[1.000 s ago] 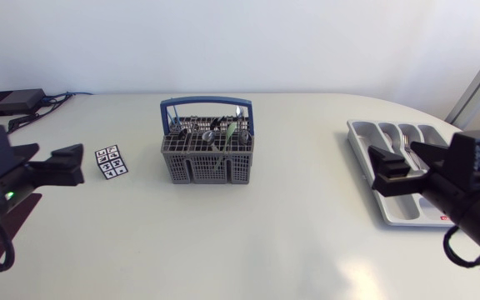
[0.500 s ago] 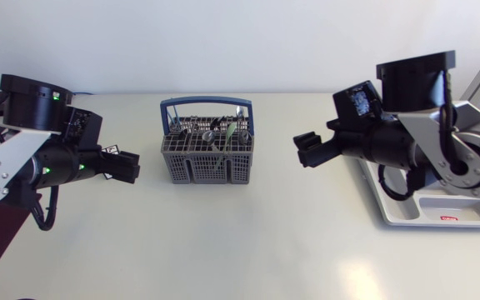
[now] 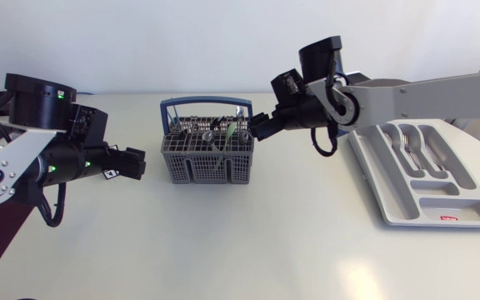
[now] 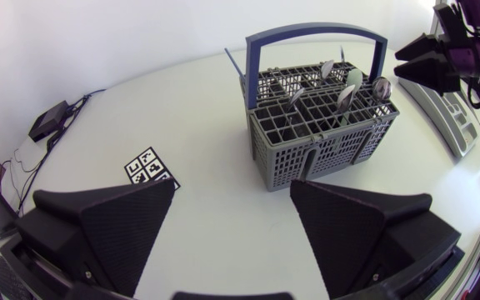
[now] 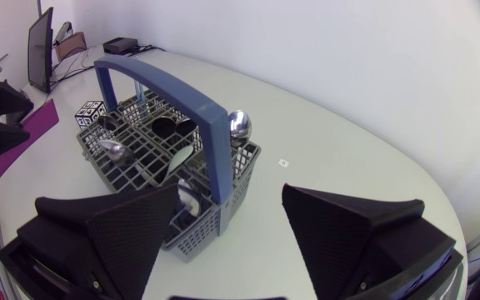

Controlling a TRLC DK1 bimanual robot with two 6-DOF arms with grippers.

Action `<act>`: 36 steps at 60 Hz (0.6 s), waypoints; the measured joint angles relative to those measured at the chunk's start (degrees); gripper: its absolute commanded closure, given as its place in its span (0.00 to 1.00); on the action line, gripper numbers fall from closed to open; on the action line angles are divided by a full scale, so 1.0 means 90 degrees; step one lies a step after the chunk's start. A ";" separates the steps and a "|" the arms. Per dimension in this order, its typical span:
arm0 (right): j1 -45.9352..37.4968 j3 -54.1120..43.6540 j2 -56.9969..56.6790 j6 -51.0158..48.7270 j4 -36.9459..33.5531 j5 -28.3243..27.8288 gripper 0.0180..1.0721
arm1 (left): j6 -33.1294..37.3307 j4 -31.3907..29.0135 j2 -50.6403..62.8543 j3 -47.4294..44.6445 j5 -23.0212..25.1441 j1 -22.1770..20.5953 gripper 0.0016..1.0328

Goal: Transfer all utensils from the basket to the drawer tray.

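Head view: the basket (image 3: 207, 157) sits upper centre of the frame on the counter (image 3: 265, 242), with its blue handle (image 3: 207, 103) upright. The drawer tray (image 3: 390, 204) lies at the right edge, well apart from it.
Utensils (image 3: 213, 132): metal pieces stand crowded in the basket's compartments, heads up. A few pieces already lie in the tray's long slots.
Right gripper (image 3: 259, 127): just beside the basket's upper right corner, fingers spread, holding nothing.
Left gripper (image 3: 132, 164): left of the basket and near it, fingers wide apart, empty.
Handling (my judgement): stiff, light, smooth metal, so probably slippery against my broad fingers. The thin stems stand close together, so I could easily catch two at once.
Hold point (my judgement): the spoon (image 5: 238, 125) at the corner nearest the right gripper stands clear of the rim. I'd pinch its neck just under the bowl and lift straight up.
Risk: the basket looks light. A utensil snagging the grid could drag or tip it.
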 measured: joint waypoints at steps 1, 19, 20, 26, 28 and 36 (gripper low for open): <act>0.0017 0.0085 0.0078 -0.0002 0.0000 0.0000 0.23 | 0.0000 0.0002 0.0000 0.0000 0.0010 0.0000 0.07; 0.0284 0.1105 0.1073 -0.0148 0.0214 0.0250 0.81 | 0.0000 0.0022 -0.0015 0.0000 0.0158 0.0000 0.07; 0.0287 0.1103 0.1090 -0.0158 0.0219 0.0272 0.82 | 0.0000 0.0029 -0.0015 0.0000 0.0165 0.0000 0.07; 0.0296 0.1093 0.1112 -0.0214 0.0245 0.0330 0.89 | 0.0000 0.0051 -0.0049 0.0000 0.0221 0.0000 0.07; 0.0296 0.1078 0.1098 -0.0219 0.0265 0.0338 0.90 | 0.0000 0.0053 -0.0056 0.0000 0.0260 0.0000 0.07; 0.0277 0.0736 0.0831 -0.0262 0.0304 0.0355 0.90 | 0.0000 0.0049 -0.0134 0.0000 0.0311 0.0000 0.07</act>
